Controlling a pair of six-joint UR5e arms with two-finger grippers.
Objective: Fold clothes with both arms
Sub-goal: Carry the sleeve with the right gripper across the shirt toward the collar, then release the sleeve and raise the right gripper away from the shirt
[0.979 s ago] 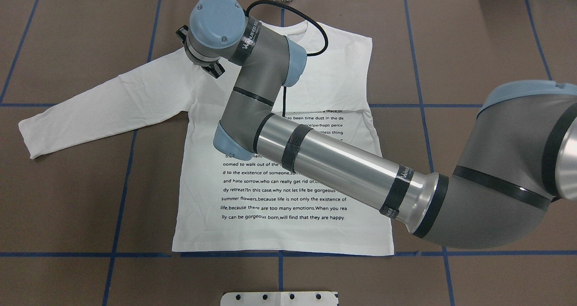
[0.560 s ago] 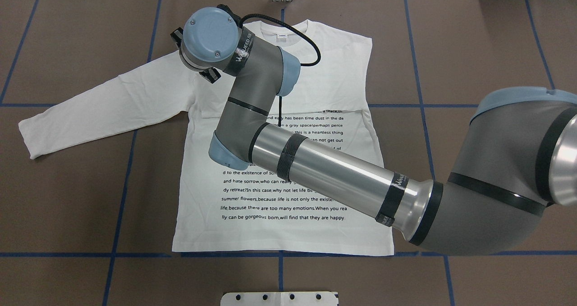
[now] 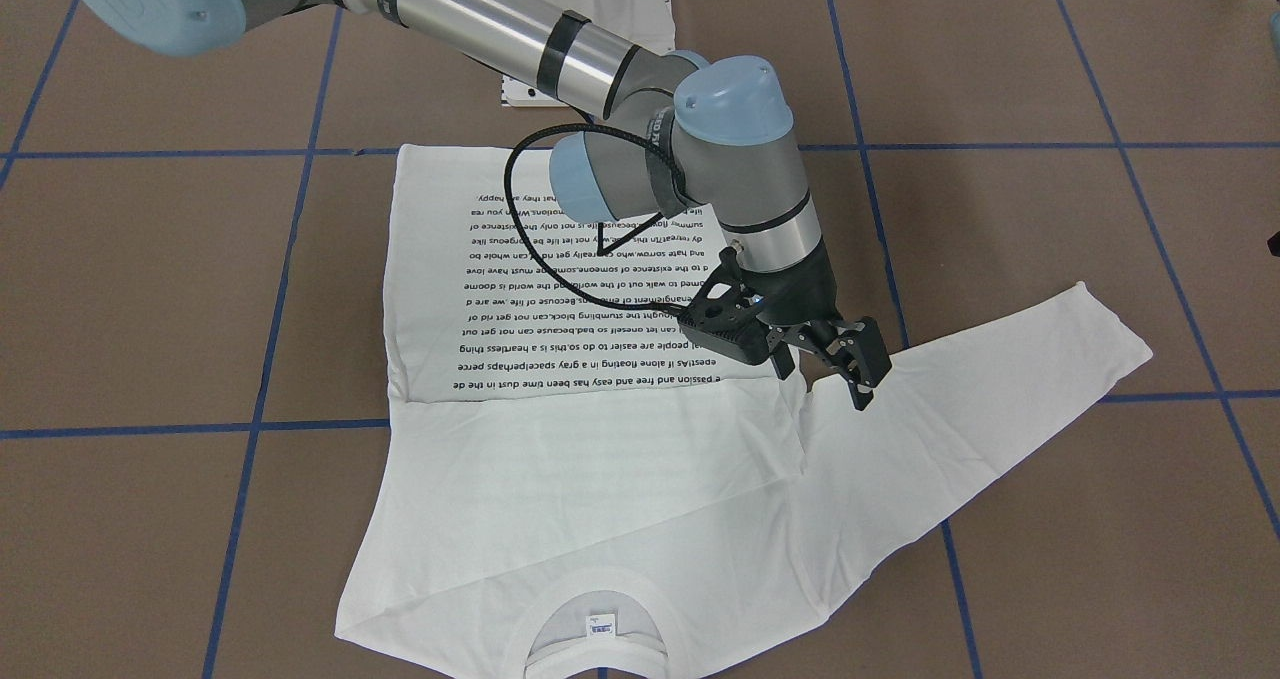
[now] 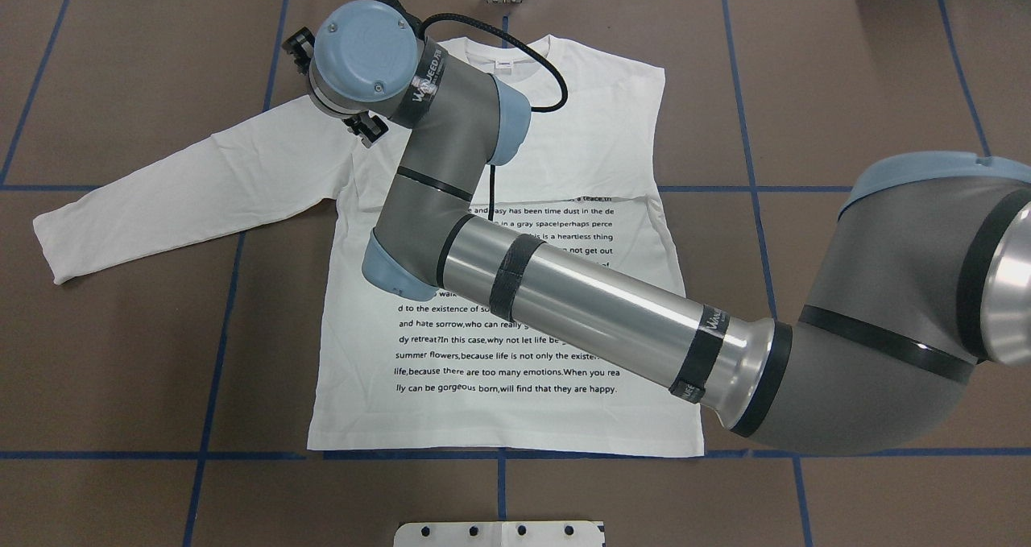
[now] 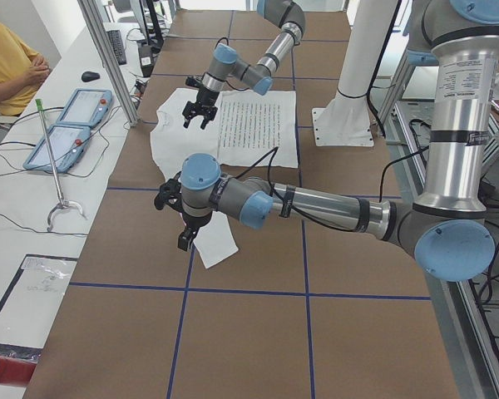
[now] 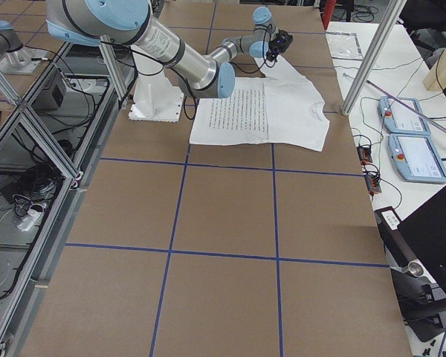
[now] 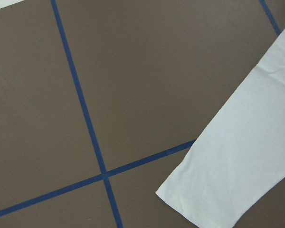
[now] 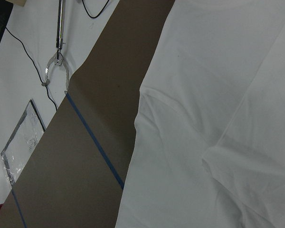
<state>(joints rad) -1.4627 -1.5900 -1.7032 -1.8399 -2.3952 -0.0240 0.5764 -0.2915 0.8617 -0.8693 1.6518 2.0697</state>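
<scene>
Hovering with its jaws spread wide, the right pincer (image 3: 826,383) hangs over the shirt (image 3: 600,459) just where the sleeve (image 3: 1000,389) joins the body. Whether its fingertips touch the cloth I cannot tell. The shirt lies flat on the table (image 3: 150,289), print up. Its body runs back from the pincer beneath the right arm (image 3: 480,19), and the sleeve runs out the other way to a cuff (image 7: 218,190) well apart from it. The left pincer (image 5: 183,235) hangs near that cuff; its jaws are spread wide.

The likely next step is to move the right pincer, open and empty, off the shoulder and over the chest. The cotton is thin and lies tight on the table, so a closing pincer may slide over it and come up with nothing. It may also catch only a pucker that slips free in the lift. If one pincer lifts before the other grips, the sleeve would drag and twist, pulling the body askew. The right arm sits well above the print.
</scene>
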